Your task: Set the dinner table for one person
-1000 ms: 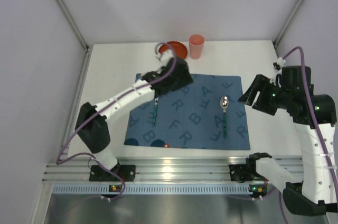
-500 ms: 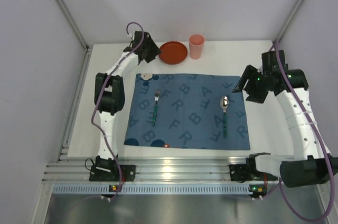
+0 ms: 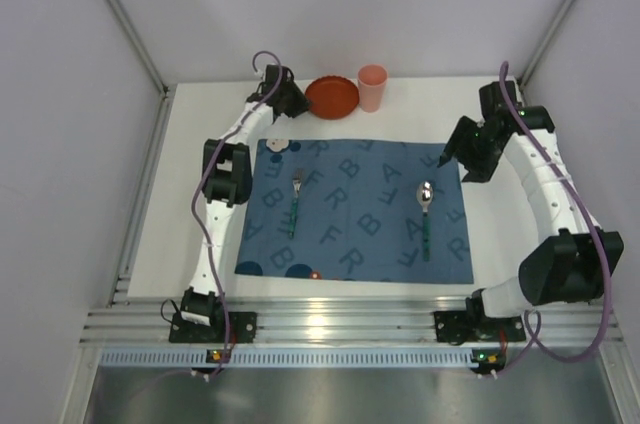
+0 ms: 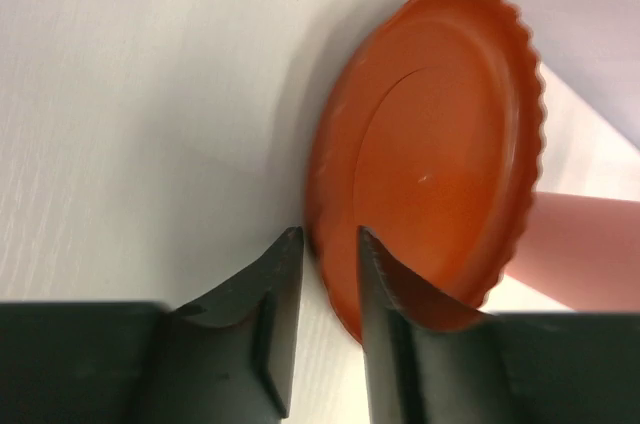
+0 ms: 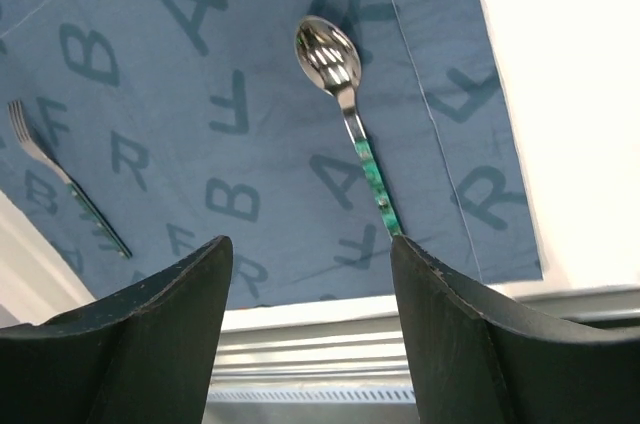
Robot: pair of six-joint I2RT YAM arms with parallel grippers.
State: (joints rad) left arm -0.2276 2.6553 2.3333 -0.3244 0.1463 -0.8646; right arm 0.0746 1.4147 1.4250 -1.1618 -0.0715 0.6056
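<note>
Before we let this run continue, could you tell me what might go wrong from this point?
1. The left gripper straddles only the thin scalloped rim of the red plate; such a shallow hold may slip or tilt the plate when lifted.
2. The pink cup stands right beside the plate, so a swing could knock it over.
3. Set down carelessly on the blue mat, the plate might shove the fork.

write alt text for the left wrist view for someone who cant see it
The left gripper has its two dark fingers astride the near rim of a red-orange plate with a scalloped edge, lying on the white table; whether they pinch it is unclear. A pink cup stands just beyond the plate.
</note>
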